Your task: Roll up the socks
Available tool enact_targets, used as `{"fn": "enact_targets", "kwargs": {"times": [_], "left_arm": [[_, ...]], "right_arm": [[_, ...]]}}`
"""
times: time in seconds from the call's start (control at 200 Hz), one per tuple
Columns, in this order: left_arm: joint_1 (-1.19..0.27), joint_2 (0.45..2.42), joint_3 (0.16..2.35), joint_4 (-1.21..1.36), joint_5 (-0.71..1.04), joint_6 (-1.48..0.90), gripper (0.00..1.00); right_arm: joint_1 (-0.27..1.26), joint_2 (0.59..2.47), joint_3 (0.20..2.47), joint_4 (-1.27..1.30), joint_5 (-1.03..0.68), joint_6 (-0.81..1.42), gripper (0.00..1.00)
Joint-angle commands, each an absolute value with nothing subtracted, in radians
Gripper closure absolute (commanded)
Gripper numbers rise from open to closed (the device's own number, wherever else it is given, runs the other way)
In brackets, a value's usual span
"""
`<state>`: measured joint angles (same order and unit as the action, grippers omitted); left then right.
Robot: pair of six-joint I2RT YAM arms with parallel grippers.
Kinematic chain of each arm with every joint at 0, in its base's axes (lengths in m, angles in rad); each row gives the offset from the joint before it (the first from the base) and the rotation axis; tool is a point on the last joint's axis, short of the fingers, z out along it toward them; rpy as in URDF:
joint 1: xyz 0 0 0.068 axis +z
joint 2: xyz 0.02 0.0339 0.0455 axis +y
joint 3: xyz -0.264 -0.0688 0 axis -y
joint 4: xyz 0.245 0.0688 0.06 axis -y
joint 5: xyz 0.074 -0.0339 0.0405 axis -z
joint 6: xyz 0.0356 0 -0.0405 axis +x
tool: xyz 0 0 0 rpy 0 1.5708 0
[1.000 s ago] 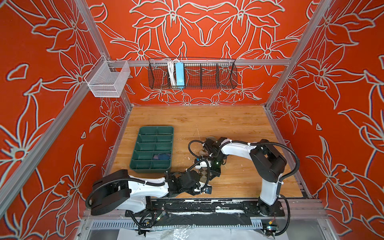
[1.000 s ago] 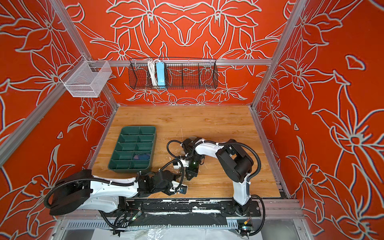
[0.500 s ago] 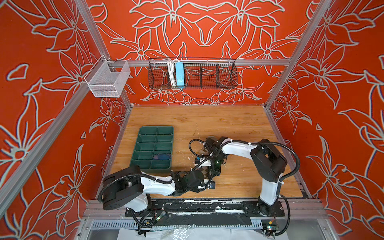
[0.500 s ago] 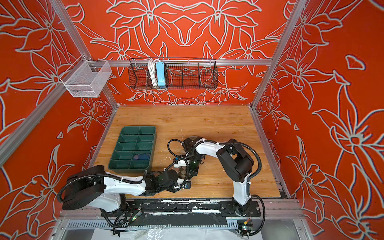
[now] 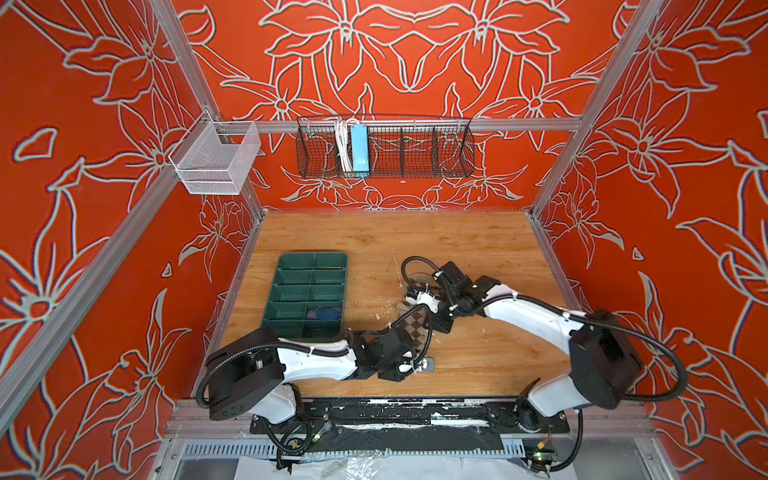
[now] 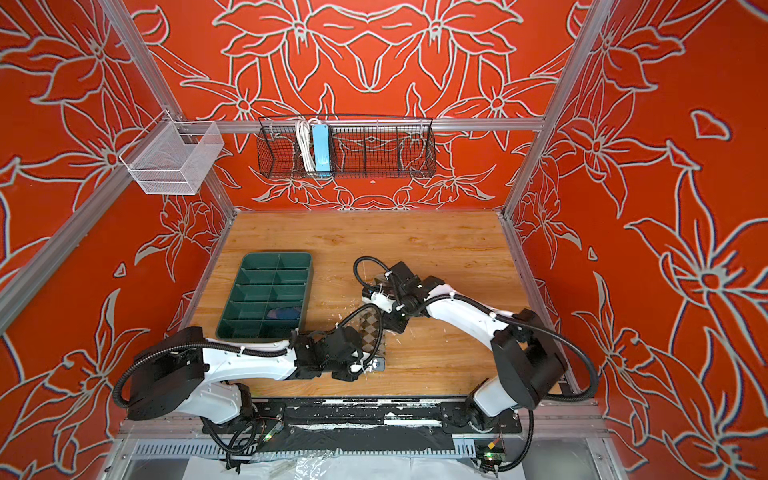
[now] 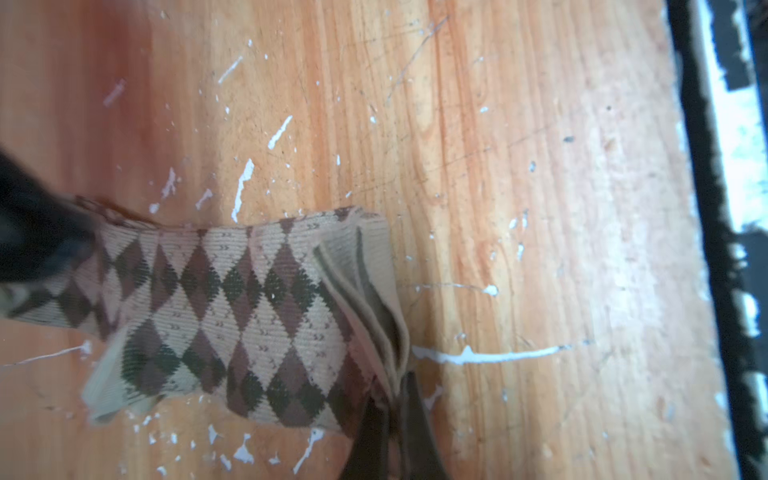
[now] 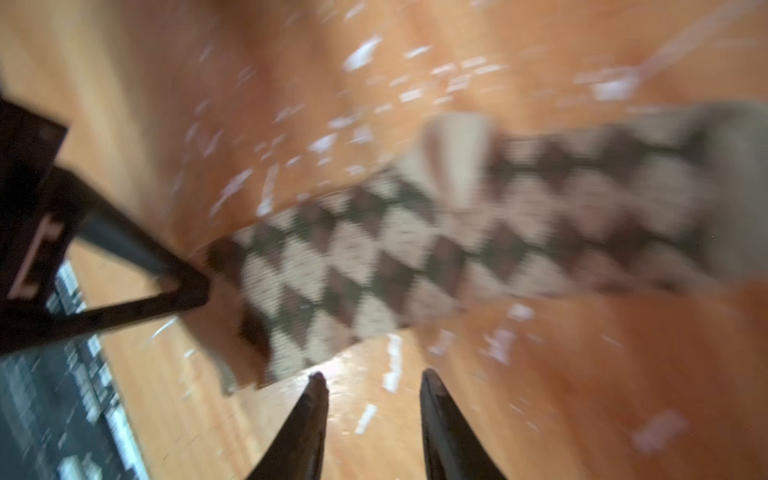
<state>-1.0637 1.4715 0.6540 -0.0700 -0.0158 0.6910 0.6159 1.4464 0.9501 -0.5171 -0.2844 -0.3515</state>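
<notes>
Right now the coming move turns on one thing: the argyle sock (image 7: 249, 307) lies flat on the bench (image 5: 374, 237), near the middle of its front edge. Its long axis runs from the cuff, nearest that edge, away toward the back. The left gripper (image 7: 390, 415) sits at the cuff end with its fingers pressed together, pinching a corner of the ribbing, so the whole length of the sock stretches away from it. A roll from here would probably travel along that axis, away from the front edge. The left arm is the nearer one, already on the fabric. The right gripper (image 8: 372, 376) stands spread and holds nothing — its tips are just beside one long side of the sock, close to the cuff, with bare wood between them. That view is blurred, so finer contact cannot be judged. In both top views the sock (image 5: 415, 330) shows as a checked patch between the two wrists, and its far end peeks out just beyond the right gripper. The sock looks soft and thin, with beige ground, brown and dark diamonds, and a plain beige cuff that fans into several loose layers. The purple sock (image 5: 324, 311) sits bunched in a compartment of the green tray (image 5: 295, 291) toward the front-left corner, well apart from both grippers.
</notes>
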Motion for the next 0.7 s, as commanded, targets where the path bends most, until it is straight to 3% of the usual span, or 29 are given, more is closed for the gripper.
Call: {"fn": "enact_targets", "kwargs": {"times": [0.0, 0.075, 0.155, 0.21, 0.31, 0.455, 0.565, 0.691], "left_arm": [[-1.023, 1.508, 0.729, -0.240, 0.127, 0.685, 1.00], [-0.995, 1.538, 0.787, -0.315, 0.191, 0.680, 1.00], [-0.962, 1.580, 0.852, -0.404, 0.268, 0.675, 1.00], [-0.938, 1.609, 0.895, -0.454, 0.310, 0.675, 1.00], [-0.895, 1.667, 0.977, -0.541, 0.385, 0.667, 1.00], [-0.836, 1.763, 1.081, -0.641, 0.505, 0.647, 1.00], [-0.806, 1.817, 1.128, -0.676, 0.559, 0.634, 1.00], [-0.783, 1.862, 1.161, -0.691, 0.582, 0.625, 1.00]], "right_arm": [[0.556, 1.300, 0.885, -0.360, -0.087, -0.192, 0.60], [0.550, 1.153, 0.820, -0.264, 0.120, -0.134, 0.59], [0.550, 0.967, 0.743, -0.181, 0.212, -0.159, 0.46], [0.551, 0.847, 0.691, -0.132, 0.176, -0.216, 0.41], [0.552, 0.652, 0.600, -0.118, -0.057, -0.442, 0.43], [0.574, 0.507, 0.626, -0.376, -0.326, -0.706, 0.45], [0.655, 0.462, 0.651, -0.545, -0.318, -0.858, 0.48], [0.856, 0.497, 0.622, -0.647, -0.101, -0.961, 0.47]]}}
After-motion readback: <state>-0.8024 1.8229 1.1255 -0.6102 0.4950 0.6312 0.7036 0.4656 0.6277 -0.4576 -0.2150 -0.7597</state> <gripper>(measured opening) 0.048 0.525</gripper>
